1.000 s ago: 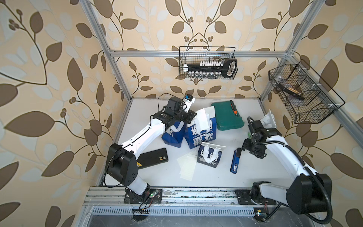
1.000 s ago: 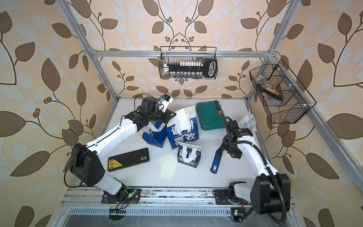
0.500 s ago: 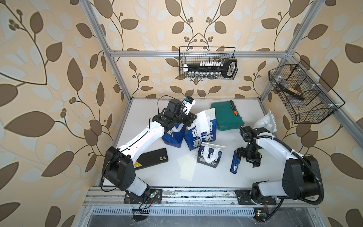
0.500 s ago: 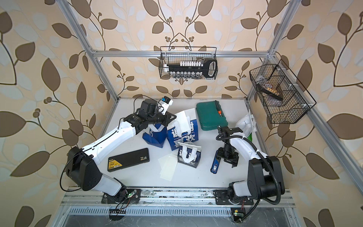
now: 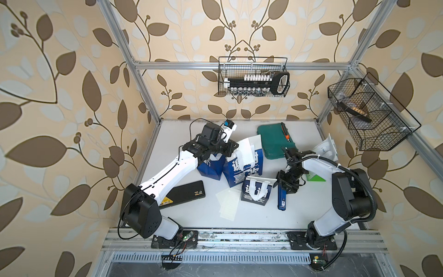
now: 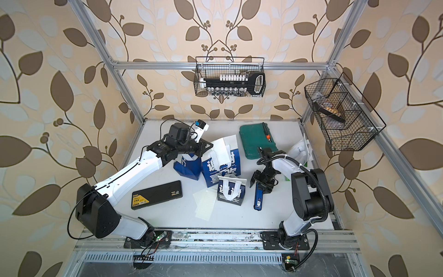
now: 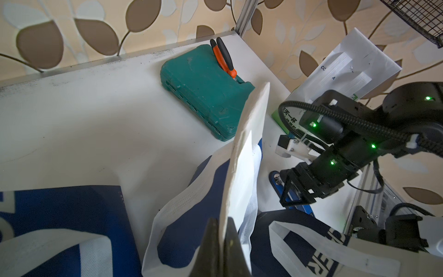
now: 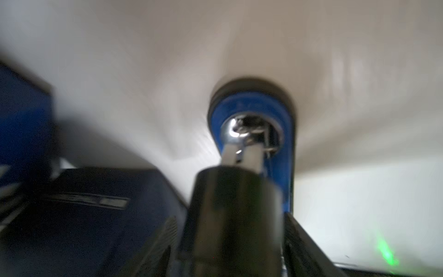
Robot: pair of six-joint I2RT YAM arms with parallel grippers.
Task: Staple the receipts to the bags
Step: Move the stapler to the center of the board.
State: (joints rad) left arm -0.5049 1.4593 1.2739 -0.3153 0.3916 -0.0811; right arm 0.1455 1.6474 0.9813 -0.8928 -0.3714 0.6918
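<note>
One hazard: open right tool (image 5: 286, 188) is straddling the stapler (image 5: 282, 201); off-centre closing could skid it. Left tool (image 7: 222, 220) is pinching a receipt (image 5: 245, 153).

Matt white worktop (image 5: 254, 215); scuffed dull green plastic case (image 7: 203, 88); glossy blue stapler (image 8: 249, 103), shiny metal inside; thin matt paper receipt (image 7: 244, 163); perforated cloth-like bag handle (image 7: 182, 199)
</note>
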